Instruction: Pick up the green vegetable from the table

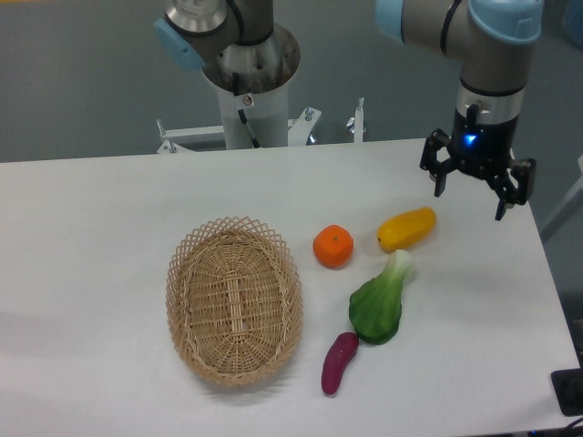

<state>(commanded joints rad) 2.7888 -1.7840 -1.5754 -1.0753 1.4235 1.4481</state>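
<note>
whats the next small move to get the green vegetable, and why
Probably shift the hand toward the camera and leftward until it is over the green vegetable. The hand hangs open near the table's far right edge, beyond the yellow vegetable, holding nothing, while the green one lies untouched between the orange and the purple eggplant.

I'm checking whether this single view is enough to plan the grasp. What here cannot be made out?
- End effector: fingers spread, but its height above the table cannot be judged from this view.
- Green vegetable: its underside is hidden by its own body.
- Dark object at the lower right: cut off by the frame edge.
</note>
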